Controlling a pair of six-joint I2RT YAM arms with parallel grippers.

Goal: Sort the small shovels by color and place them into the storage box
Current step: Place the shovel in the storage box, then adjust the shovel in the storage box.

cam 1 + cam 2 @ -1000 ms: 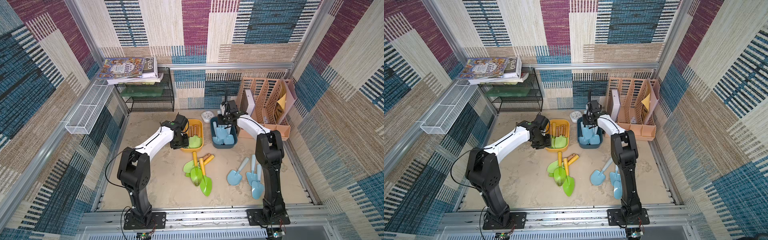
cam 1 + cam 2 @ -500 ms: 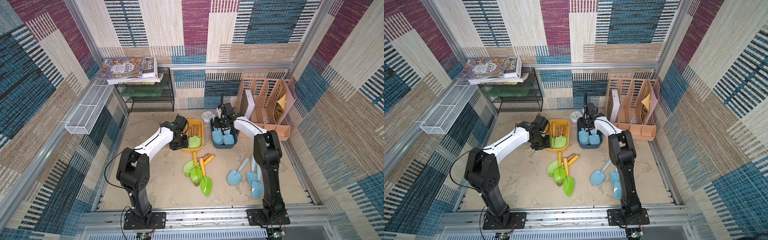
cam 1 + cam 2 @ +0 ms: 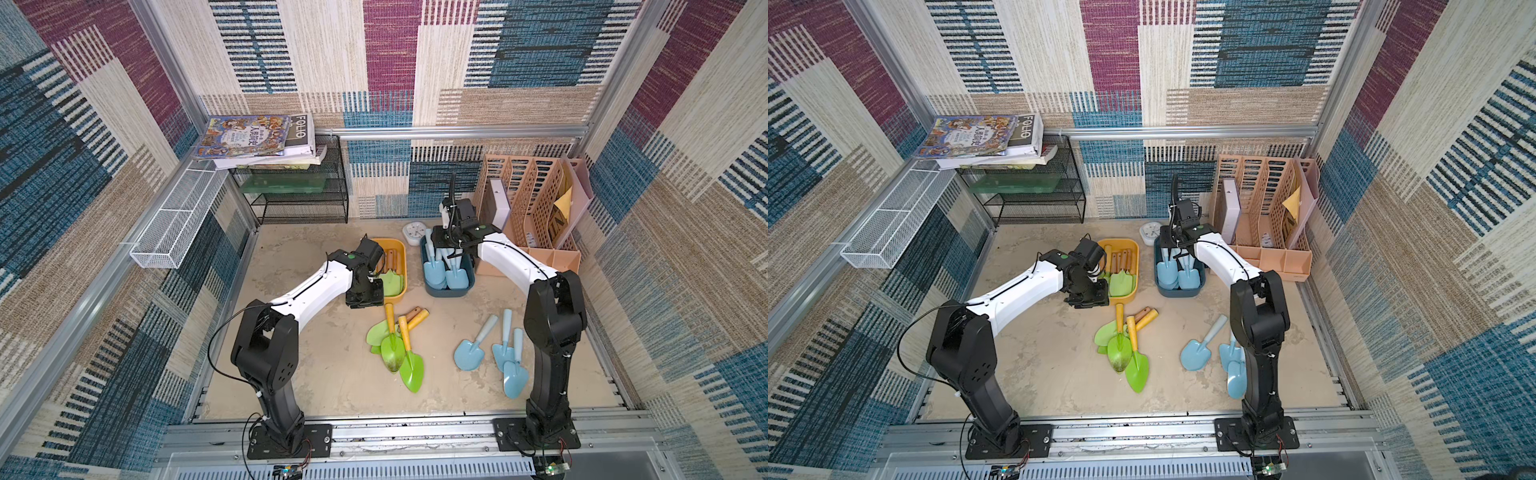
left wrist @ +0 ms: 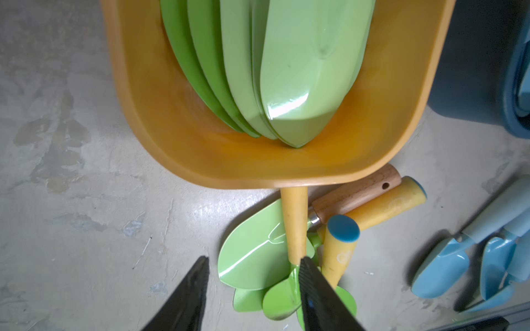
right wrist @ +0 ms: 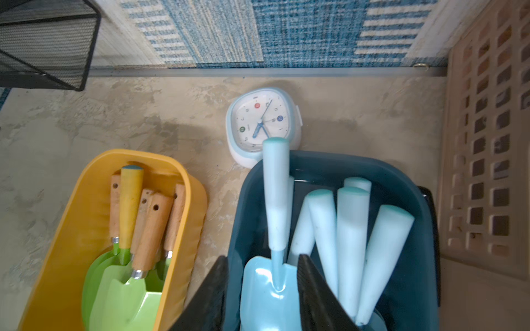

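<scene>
R gripper (image 5: 261, 258) astride lt-blue plastic shovel (image 5: 276, 200)

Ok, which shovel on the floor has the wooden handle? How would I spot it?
Find the yellow box mid-floor; on the robot's side of it lies a pile of green shovels. The wooden-handled shovel is in that pile: its handle is brown with a small hole near the end, while the others' handles are yellow.

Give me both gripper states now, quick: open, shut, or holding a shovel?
Left gripper: open, holding nothing.
Right gripper: open, straddling a light blue plastic shovel in the dark blue plastic bin; it does not look gripped.
</scene>
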